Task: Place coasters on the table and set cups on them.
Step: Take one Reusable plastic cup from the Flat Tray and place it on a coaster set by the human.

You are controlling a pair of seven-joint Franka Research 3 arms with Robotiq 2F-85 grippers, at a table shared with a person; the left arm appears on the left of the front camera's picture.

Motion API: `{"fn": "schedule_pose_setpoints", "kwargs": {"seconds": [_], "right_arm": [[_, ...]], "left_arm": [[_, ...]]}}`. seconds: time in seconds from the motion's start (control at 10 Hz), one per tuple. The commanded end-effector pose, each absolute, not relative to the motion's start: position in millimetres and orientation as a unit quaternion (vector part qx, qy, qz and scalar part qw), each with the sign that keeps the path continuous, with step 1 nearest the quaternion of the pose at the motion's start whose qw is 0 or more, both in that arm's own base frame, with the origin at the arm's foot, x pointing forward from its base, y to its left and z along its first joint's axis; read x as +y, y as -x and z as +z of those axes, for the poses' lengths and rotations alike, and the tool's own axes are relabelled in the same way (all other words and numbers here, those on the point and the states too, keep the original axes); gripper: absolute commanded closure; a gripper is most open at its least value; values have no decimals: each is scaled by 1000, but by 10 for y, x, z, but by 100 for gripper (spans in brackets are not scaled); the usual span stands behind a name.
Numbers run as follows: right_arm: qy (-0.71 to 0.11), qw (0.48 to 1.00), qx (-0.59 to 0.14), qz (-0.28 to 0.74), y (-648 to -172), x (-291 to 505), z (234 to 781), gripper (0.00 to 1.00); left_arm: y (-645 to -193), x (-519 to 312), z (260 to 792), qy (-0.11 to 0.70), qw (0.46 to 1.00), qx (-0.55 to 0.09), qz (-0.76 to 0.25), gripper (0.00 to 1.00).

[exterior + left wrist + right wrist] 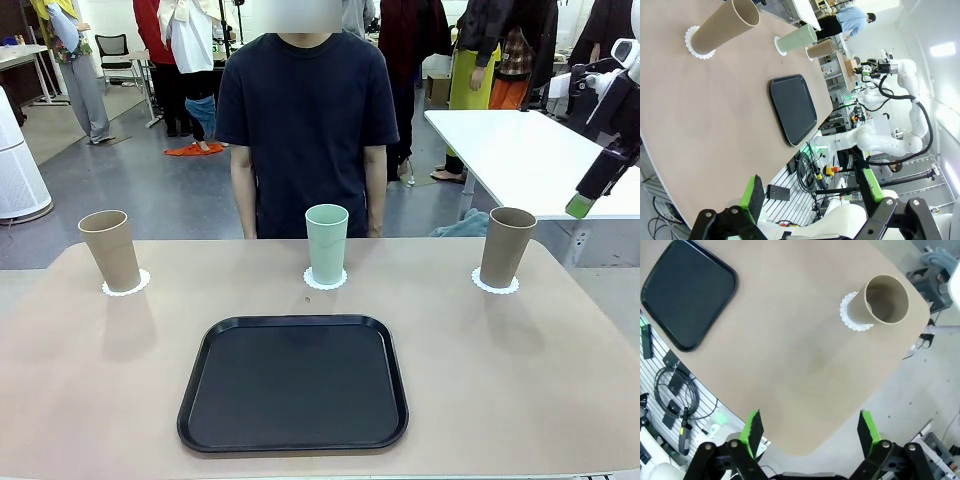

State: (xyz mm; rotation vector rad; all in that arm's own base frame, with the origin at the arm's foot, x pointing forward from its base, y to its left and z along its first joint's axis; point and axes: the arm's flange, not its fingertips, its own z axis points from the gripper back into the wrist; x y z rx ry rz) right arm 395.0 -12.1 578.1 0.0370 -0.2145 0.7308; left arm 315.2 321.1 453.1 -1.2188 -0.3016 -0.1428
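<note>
Three cups stand upright on white lacy coasters along the far side of the beige table [90, 370]. A tan cup [110, 250] is on the left coaster [125, 284], a mint green cup [326, 243] on the middle coaster [325, 281], and a tan cup [507, 247] on the right coaster [495, 284]. My right gripper [582, 205] hangs high off the table's right end, open and empty [810, 432], looking down on the right tan cup [883, 301]. My left gripper [811, 190] is open and empty beyond the table's left edge, far from the left tan cup [722, 30].
A black tray [295, 383] lies empty at the near middle of the table. A person stands at the far side behind the mint cup, arms hanging down. A white table [520, 150] stands at the back right.
</note>
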Motion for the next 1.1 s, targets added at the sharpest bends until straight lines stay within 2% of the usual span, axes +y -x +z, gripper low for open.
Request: {"fn": "schedule_pose_setpoints", "kwargs": {"seconds": [0.0,1.0], "right_arm": [[-2,924,-116,364,-3863,-106,5800,0],[-2,924,-116,364,-3863,-106,5800,0]], "left_arm": [[-3130,3218,4557,572,805,-142,-68,0],[-3130,3218,4557,572,805,-142,-68,0]]}}
